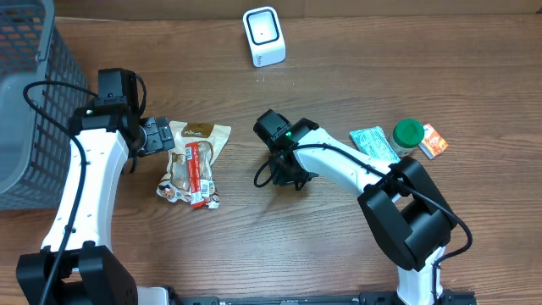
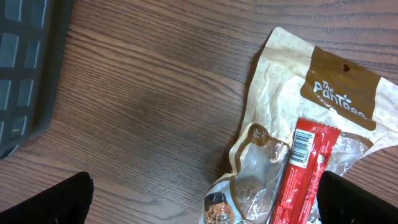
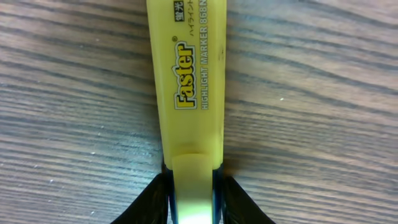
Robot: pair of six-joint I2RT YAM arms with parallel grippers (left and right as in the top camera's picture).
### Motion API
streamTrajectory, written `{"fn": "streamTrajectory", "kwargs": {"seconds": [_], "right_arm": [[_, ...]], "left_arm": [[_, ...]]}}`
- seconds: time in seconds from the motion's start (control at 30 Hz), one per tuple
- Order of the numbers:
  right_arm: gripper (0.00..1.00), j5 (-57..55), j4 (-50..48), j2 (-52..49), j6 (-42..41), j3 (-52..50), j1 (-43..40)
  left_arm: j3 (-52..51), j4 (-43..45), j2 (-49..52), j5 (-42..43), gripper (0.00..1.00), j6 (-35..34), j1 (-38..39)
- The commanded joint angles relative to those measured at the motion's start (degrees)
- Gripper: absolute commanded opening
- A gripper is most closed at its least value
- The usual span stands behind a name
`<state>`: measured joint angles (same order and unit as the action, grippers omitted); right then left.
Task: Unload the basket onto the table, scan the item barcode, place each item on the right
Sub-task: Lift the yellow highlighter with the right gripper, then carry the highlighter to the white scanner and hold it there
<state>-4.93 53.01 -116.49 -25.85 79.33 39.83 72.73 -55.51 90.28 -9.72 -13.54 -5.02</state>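
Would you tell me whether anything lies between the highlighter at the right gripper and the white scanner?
Nothing visible does: overhead, only bare table separates the right gripper, closed around the highlighter, from the scanner beyond it.

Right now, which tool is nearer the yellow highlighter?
Right. The right tool straddles the highlighter, fingers against its cap; the left tool hangs open by the snack bag, well away.

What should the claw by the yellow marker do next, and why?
Probably squeeze fully shut. The right claw straddles the yellow highlighter lying flat on the table, fingers close on both sides; it needs a firm grip before reaching the scanner.
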Motion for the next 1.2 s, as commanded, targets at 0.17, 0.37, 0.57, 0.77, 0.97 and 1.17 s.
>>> {"fn": "streamTrajectory", "kwargs": {"seconds": [0.17,0.37,0.57,0.77,0.97,1.17], "right_arm": [[0.18,-2.67,2.54,0.15,1.11,5.95,-0.83],[0.17,-2.99,16.76,0.15,4.11,23.89,-2.97],[0.17,-2.95,27.63,0.15,6.88,42.95,-5.05],[0.08,-1.9,24.7,0.15,11.28,51.91,-7.8],[0.09,-4.59,14.93,-2.47,19.04,51.89,-8.2],[0.09,-12.48,3.69,-8.87,27.63,51.89,-8.22]], "left_arm": [[0.33,0.07,0.37,-0.57,1.0,-0.22,-0.22],[0.33,0.07,0.37,-0.57,1.0,-0.22,-0.22],[0.33,0.07,0.37,-0.57,1.0,-0.22,-0.22],[0.33,0.07,0.37,-0.57,1.0,-0.22,-0.22],[0.33,0.07,0.37,-0.57,1.0,-0.22,-0.22],[0.33,0.09,0.37,-0.57,1.0,-0.22,-0.22]]}}
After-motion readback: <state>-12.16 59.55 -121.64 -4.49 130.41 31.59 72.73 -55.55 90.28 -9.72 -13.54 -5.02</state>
